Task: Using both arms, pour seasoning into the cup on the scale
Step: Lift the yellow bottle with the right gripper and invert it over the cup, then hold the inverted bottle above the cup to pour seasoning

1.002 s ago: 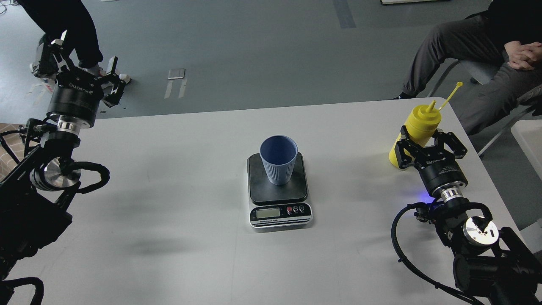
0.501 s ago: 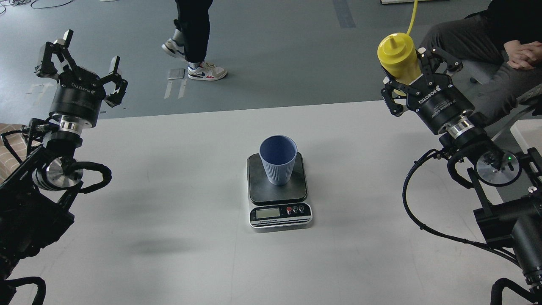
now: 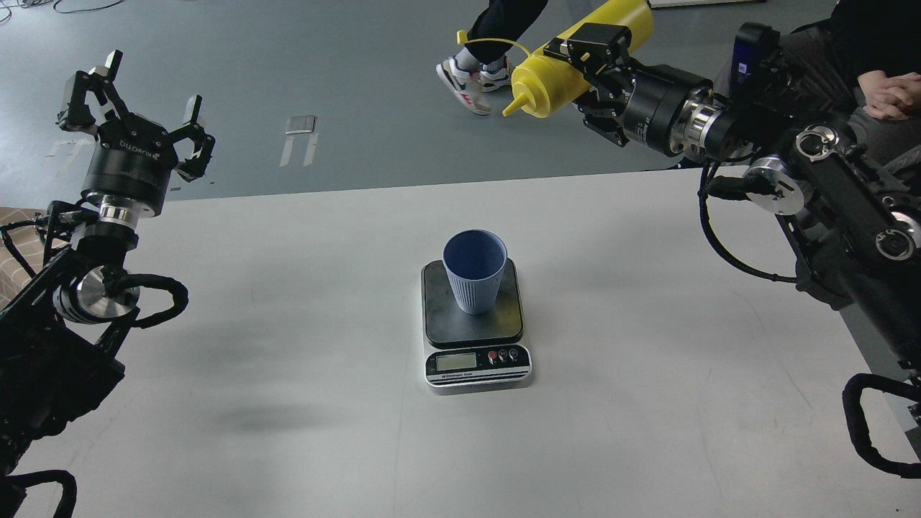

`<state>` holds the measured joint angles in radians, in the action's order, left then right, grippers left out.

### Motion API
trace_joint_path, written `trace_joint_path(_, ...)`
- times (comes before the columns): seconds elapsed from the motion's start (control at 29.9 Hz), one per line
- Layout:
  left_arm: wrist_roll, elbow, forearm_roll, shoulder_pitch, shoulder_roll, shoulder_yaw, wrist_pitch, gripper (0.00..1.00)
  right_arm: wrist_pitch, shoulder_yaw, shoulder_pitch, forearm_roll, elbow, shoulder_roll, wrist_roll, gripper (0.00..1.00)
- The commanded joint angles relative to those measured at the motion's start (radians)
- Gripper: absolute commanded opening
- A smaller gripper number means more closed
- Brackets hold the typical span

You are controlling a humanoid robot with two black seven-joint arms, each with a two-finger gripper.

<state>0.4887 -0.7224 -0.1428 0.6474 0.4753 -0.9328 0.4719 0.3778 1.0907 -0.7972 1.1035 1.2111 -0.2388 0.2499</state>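
Note:
The light blue ribbed cup [image 3: 474, 270] stands upright on the black platform of the small scale [image 3: 473, 325] at the table's middle. My right gripper [image 3: 591, 59] is shut on the yellow seasoning bottle [image 3: 557, 68] and holds it high at the upper right, tilted sideways. Its nozzle points left and slightly down, up and to the right of the cup in the picture, and its tethered cap hangs loose. My left gripper [image 3: 133, 97] is open and empty, raised at the far left beyond the table's back edge.
The white table [image 3: 302, 403] carries only the scale and cup. A person walks past on the grey floor behind the bottle [image 3: 475, 72]. Another person sits at the far right [image 3: 885, 79], close behind my right arm.
My right arm has lifted the bottle off the table's right side, swung it left and tipped it from upright to nearly horizontal. The left arm has barely moved. The walking person has crossed rightward.

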Motion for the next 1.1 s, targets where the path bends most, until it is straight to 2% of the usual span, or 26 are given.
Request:
trace_joint_path(0.0,0.0,-0.002,0.0,0.0,0.0,-0.006,-0.001,0.98,0.015,-0.052,0.003,0.232,0.091,-0.002,0.0,0.06)
trace_joint_path(0.1,0.0,0.0,0.0,0.0,0.0,-0.008,0.001,0.98,0.038,-0.078,0.013,0.398,0.161,-0.004,0.0,0.06)
trace_joint_path(0.27,0.0,0.0,0.0,0.0,-0.001,-0.011,0.001,0.98,0.081,-0.109,0.035,0.531,0.232,-0.004,0.0,0.06)
trace_joint_path(0.5,0.0,0.0,0.0,0.0,0.003,-0.012,0.005,0.98,0.079,-0.204,0.059,0.746,0.284,-0.014,-0.003,0.06)
trace_joint_path(0.7,0.0,0.0,0.0,0.0,0.008,-0.014,0.008,0.98,0.07,-0.216,0.095,0.823,0.288,-0.007,-0.007,0.06)
trace_joint_path(1.07,0.0,0.0,0.0,-0.003,0.009,-0.014,0.008,0.98,0.027,-0.219,0.118,0.831,0.294,0.018,-0.014,0.04)
